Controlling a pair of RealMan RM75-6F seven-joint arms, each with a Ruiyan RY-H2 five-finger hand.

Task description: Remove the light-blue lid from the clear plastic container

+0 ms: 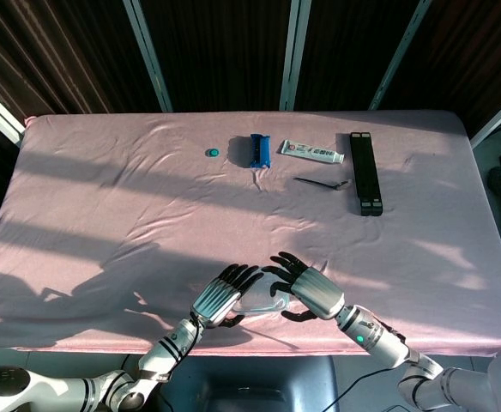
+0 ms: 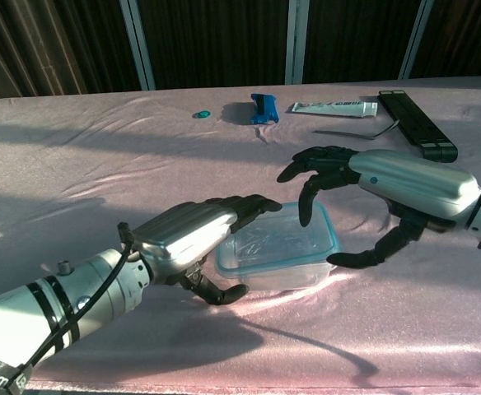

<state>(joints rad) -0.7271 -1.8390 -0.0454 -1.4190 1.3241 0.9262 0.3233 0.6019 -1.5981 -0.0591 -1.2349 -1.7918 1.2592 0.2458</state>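
The clear plastic container [image 2: 275,262] with its light-blue lid [image 2: 327,239] sits near the table's front edge, small in the head view [image 1: 266,300]. My left hand [image 2: 193,234] [image 1: 220,297] reaches over the container's left end, fingers stretched above the lid's far left edge and thumb low by the front left corner, not clamped. My right hand [image 2: 393,183] [image 1: 313,290] hovers at the container's right end. Its fingers curve down above the lid's far right corner, and its thumb is spread wide, with the tip near the front right corner. Neither hand holds anything.
At the far side of the pink cloth [image 2: 100,164] lie a small teal cap [image 2: 201,113], a blue object [image 2: 263,108], a white tube [image 2: 333,108], a metal spoon [image 2: 357,133] and a long black bar [image 2: 417,124]. The table's front edge runs just below both forearms.
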